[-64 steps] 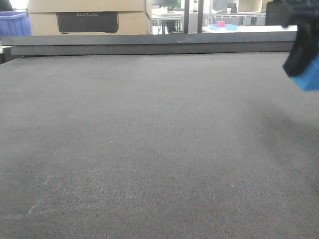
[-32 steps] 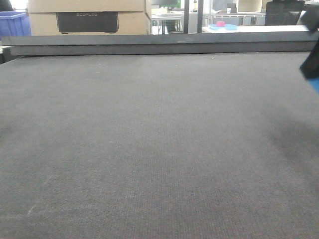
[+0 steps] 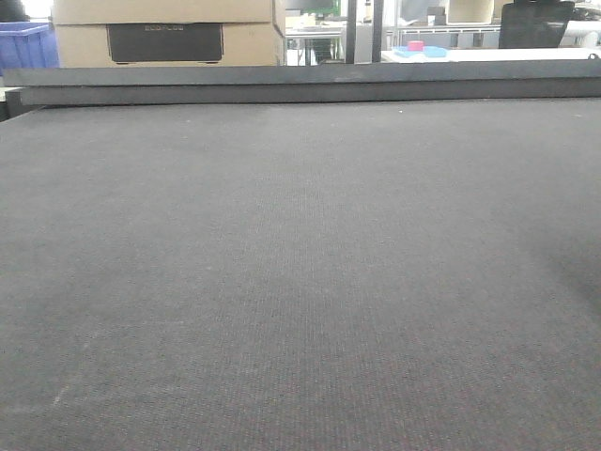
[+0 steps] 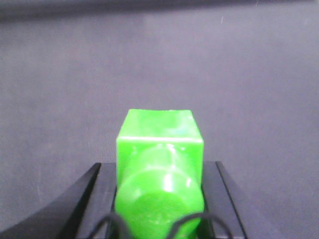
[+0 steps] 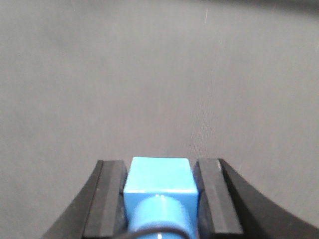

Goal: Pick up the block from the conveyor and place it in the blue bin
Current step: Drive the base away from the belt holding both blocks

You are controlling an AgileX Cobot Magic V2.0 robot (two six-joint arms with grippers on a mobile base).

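Observation:
The small bright blue block [image 5: 160,178] sits between the two black fingers of my right gripper [image 5: 160,164], which is shut on it above the dark grey conveyor [image 5: 149,74]. My left gripper [image 4: 158,167] is shut on a bright green block [image 4: 159,134], also held over the belt [image 4: 224,74]. Neither gripper shows in the front view, where the conveyor [image 3: 300,263] fills most of the picture. A blue bin [image 3: 23,45] stands at the far left behind the belt's rail [image 3: 300,89].
Beyond the rail stands a cardboard box [image 3: 169,33] with a dark panel. Far back on the right, a tiny pink block [image 3: 415,45] lies on a white table, next to a flat light-blue piece.
My right gripper with the blue block has slid out of the front view past the right edge. The belt looks the same.

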